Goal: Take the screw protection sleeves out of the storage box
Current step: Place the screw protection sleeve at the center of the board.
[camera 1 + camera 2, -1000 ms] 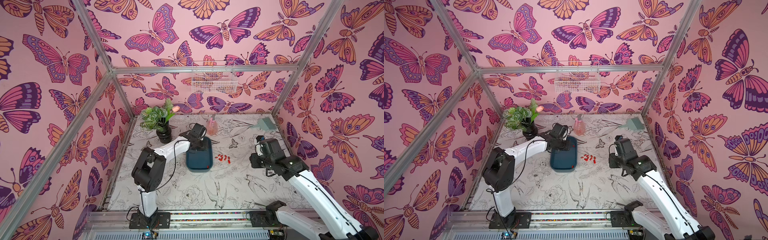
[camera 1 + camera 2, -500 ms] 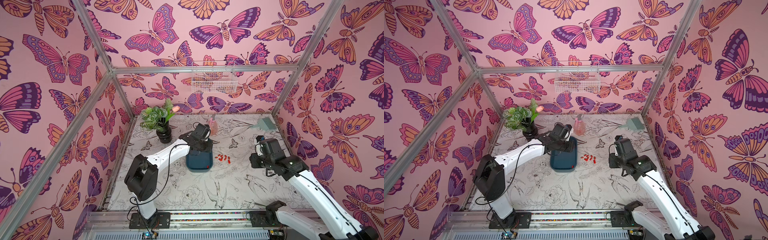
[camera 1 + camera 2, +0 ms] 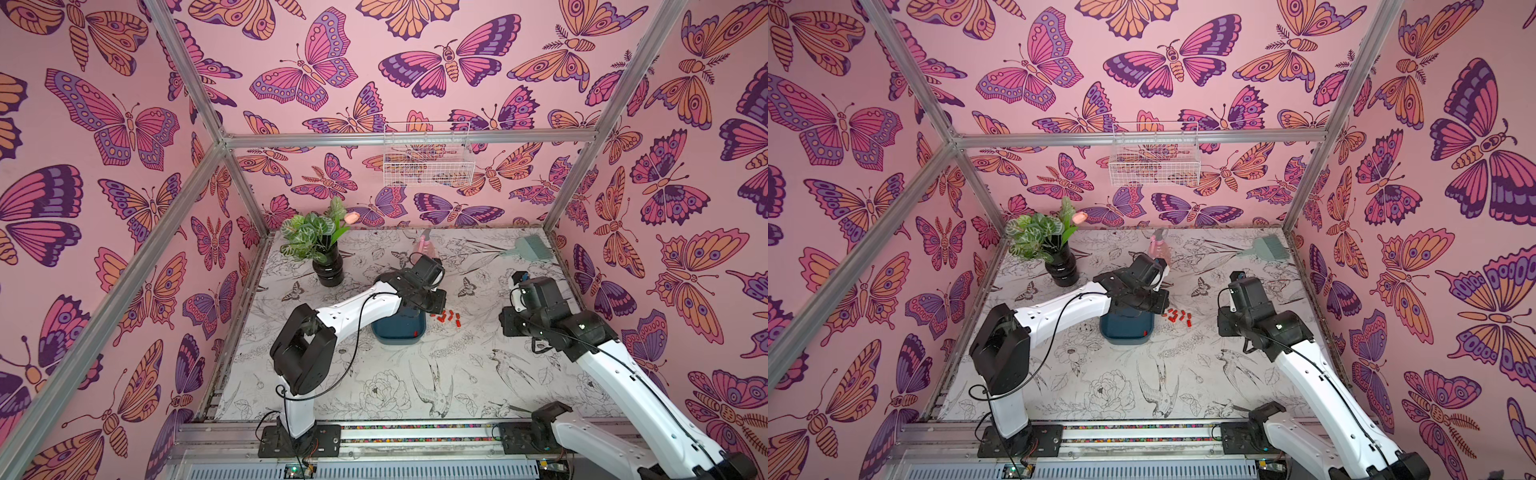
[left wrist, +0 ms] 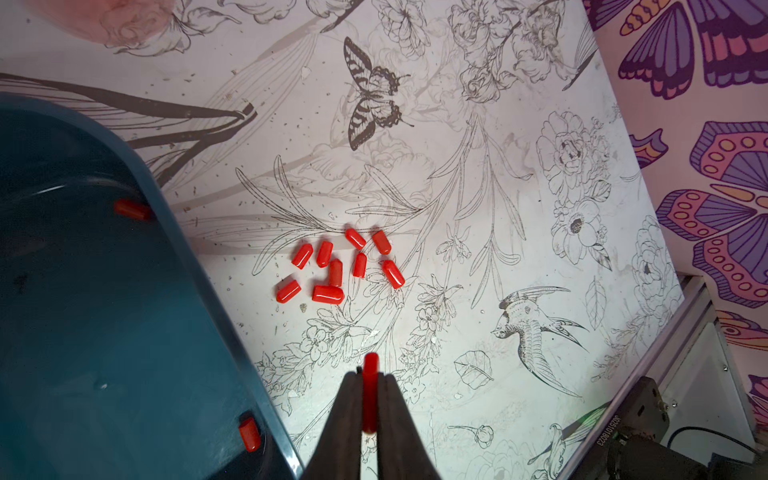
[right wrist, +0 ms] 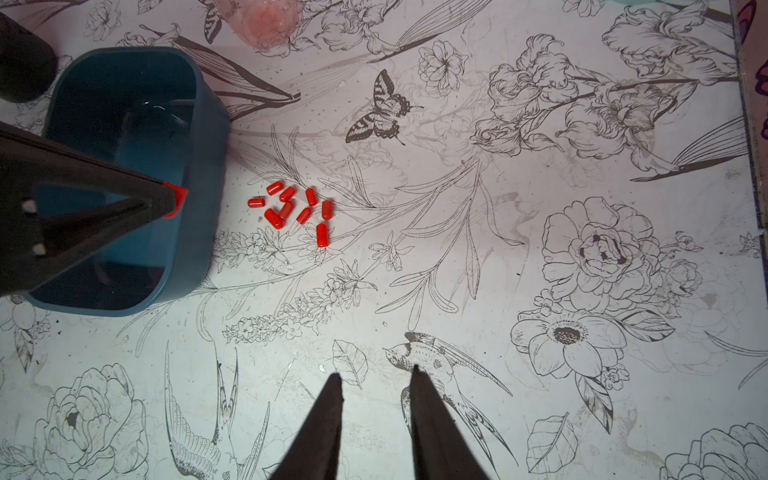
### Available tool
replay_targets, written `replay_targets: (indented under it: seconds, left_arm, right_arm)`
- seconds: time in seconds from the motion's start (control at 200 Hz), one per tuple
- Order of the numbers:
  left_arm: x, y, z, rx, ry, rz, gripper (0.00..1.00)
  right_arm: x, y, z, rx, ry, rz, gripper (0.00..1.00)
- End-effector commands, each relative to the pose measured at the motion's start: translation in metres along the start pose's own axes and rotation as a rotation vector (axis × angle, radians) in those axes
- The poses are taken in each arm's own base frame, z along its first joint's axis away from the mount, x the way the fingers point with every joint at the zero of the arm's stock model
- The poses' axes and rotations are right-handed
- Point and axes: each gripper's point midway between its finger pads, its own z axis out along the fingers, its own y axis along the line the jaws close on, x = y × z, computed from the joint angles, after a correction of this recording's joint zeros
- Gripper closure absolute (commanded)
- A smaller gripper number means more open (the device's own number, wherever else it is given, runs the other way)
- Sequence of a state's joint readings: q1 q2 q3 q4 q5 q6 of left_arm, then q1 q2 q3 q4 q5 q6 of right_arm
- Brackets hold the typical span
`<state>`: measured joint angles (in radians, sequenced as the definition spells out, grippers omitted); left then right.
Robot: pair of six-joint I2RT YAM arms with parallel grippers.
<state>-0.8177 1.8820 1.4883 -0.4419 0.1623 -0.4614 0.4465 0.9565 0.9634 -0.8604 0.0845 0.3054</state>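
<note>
The left pincer (image 4: 370, 377) was pinched tight on one red-orange sleeve (image 4: 370, 365), whose tip poked out past the fingertips. It hung just outside the storage box (image 4: 195, 266) rim, on the side facing the desk's (image 4: 498, 208) right edge. I think it was over bare desk rather than the box, but height is hard to judge from the wrist view.

The teal storage box sat around the middle of the desk in both top views. Most of the screw protection sleeves (image 4: 336, 268) were already out. Nine lay in a loose cluster on the desk just beside the box, toward the right edge, some touching each other. Two more were in the box, both against the wall nearest that cluster (image 4: 132, 209) (image 4: 249, 434).

The right pincer (image 5: 375, 372) was spread apart with nothing between its fingers. It hung over bare desk, well apart from the cluster and closer to the right edge.

A potted plant (image 3: 320, 245) stood near the far left corner, and a pale green brush thing (image 3: 530, 248) lay by the far right corner.
</note>
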Motion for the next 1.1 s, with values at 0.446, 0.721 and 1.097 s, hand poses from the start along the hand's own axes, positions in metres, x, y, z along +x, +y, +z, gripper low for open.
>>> replay_targets:
  seconds: [0.446,0.721,1.097]
  left_arm:
    - [0.006,-0.029,0.031,0.052,0.044,0.012,0.88]
    - [0.016,-0.033,0.051,0.057,0.082,0.014,0.87]
    - [0.024,-0.032,0.070,0.060,0.115,0.006,0.88]
  right_arm:
    - [0.001,-0.004,-0.001,0.013,-0.007,0.001,0.68]
    - [0.001,-0.005,-0.001,0.016,-0.008,0.000,0.68]
    - [0.001,-0.005,-0.001,0.018,-0.006,0.001,0.68]
